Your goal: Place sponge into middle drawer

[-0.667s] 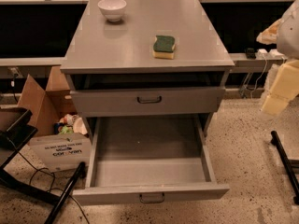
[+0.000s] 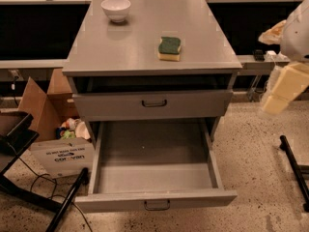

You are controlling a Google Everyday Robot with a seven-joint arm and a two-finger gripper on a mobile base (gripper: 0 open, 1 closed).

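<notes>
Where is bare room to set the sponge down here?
The middle drawer floor is wholly bare. On the cabinet top, free patches lie between the white bowl and the sponge. Clutter sits only in the cardboard box left of the drawer. The gripper hangs right of the cabinet.

Speckled terrazzo floor (image 2: 251, 149), grey cabinet (image 2: 145, 47), cardboard box (image 2: 41, 105) at left.

White label (image 2: 63, 154) on the cardboard box (image 2: 44, 111) reads "corovan"; smaller print above it illegible.
</notes>
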